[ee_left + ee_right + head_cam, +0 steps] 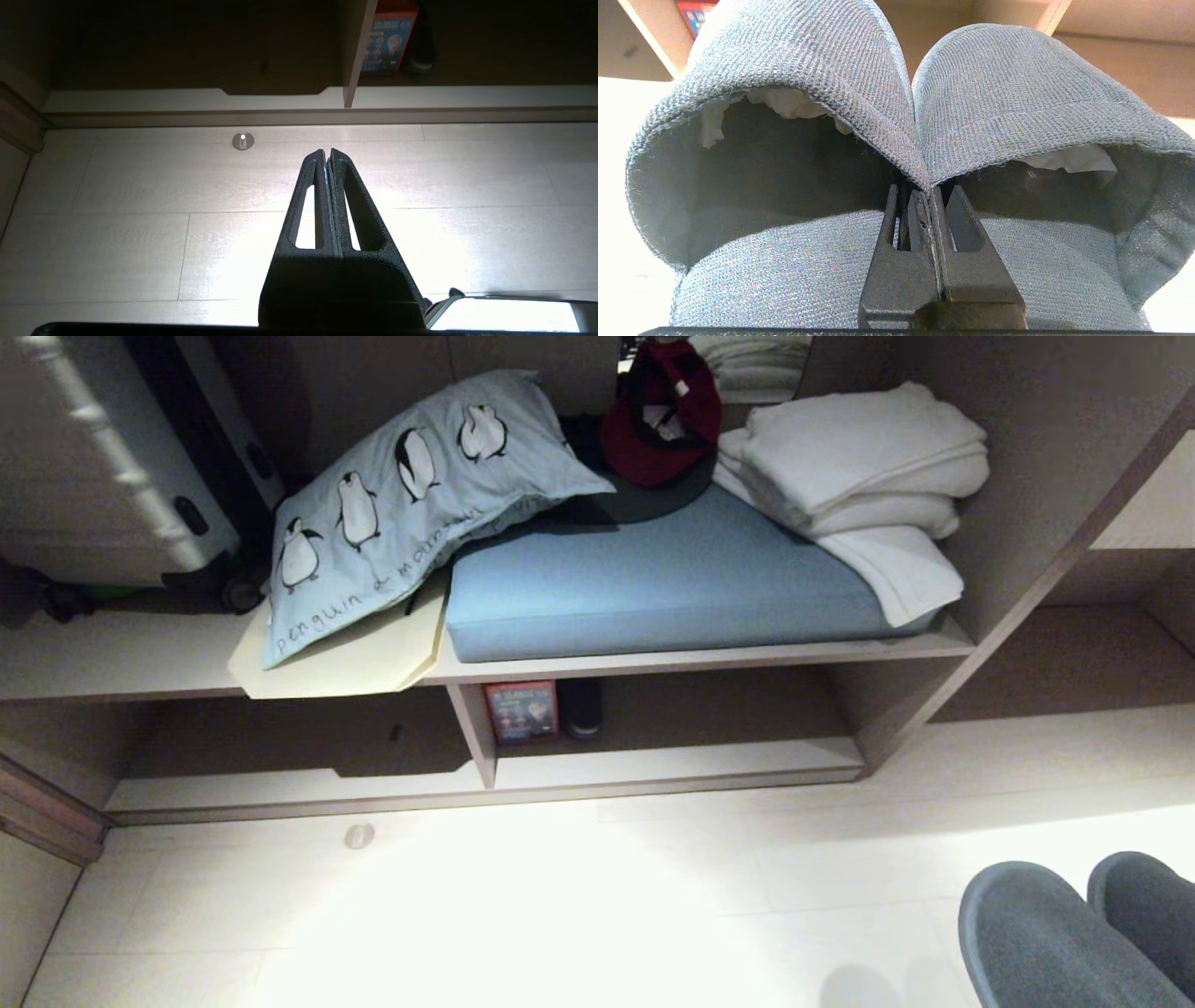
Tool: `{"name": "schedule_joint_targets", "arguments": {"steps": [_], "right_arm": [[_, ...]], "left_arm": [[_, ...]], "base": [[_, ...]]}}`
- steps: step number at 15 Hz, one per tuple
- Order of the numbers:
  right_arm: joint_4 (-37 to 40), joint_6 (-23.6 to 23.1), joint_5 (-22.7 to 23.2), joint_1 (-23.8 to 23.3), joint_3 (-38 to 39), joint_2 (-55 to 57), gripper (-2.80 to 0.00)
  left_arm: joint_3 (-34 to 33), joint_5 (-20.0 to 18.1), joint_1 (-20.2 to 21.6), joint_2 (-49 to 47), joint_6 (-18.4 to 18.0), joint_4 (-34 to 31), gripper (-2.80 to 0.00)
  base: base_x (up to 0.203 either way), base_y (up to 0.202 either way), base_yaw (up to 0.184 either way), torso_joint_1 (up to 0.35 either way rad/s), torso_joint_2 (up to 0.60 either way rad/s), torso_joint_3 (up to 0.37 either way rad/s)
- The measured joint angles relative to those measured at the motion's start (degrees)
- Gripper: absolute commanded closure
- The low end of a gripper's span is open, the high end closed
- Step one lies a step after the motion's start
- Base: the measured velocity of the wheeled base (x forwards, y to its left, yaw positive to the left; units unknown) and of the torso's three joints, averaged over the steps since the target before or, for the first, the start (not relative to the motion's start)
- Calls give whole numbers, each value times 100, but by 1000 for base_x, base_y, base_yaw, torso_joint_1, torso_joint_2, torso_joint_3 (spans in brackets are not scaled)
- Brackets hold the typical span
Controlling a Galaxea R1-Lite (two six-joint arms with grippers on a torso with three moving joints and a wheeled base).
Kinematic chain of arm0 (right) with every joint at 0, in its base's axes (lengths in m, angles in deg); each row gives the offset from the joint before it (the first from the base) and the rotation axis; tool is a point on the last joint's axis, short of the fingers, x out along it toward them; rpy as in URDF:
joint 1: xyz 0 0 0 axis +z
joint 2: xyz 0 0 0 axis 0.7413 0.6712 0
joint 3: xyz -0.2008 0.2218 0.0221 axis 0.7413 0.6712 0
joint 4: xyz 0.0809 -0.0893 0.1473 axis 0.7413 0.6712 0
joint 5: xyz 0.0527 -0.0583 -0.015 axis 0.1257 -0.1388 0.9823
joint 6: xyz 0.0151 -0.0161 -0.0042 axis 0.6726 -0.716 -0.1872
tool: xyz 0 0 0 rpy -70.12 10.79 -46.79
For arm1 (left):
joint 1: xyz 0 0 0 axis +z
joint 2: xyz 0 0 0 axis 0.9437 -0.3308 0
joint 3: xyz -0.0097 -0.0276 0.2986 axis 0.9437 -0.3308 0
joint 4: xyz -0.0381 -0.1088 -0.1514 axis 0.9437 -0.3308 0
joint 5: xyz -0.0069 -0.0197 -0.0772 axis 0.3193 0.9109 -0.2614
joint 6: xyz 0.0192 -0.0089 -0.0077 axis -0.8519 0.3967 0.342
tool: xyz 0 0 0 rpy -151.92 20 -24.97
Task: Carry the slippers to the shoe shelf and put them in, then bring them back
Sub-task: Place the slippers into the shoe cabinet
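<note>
Head view coverage: a pale wood-grain floor of wide planks, brightly lit at centre, runs up to a built-in wood-grain unit. The shoe shelf is the low, wide compartment at floor level, with a pale base board, a short upright divider and a dark back. A small red printed box and a dark object, too shadowed to identify, stand inside it just right of the divider. A small round metal fitting is set in the floor in front of the shelf.

On the deck above lie a smooth blue cushion, a soft penguin-print pillow leaning on a cream board, a stack of folded white towels and a dark red cap. A ribbed grey suitcase stands at far left.

The slippers are a pair in grey-blue ribbed knit with rounded closed toes, side by side, above the floor at the lower right of the head view, well apart from the shoe shelf. White paper stuffing shows inside both. The right gripper is clamped tight, pinching the two adjoining inner rims together.

The left gripper, black and textured, has its fingers pressed together on nothing, over bare floor.
</note>
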Motion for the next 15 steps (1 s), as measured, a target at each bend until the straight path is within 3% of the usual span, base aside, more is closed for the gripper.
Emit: {"name": "schedule_joint_targets", "arguments": {"steps": [15], "right_arm": [[-2, -2, 0, 0, 0, 0, 0]], "left_arm": [[0, 0, 0, 0, -6, -7, 0]], "base": [[0, 0, 0, 1, 4, -198]]}}
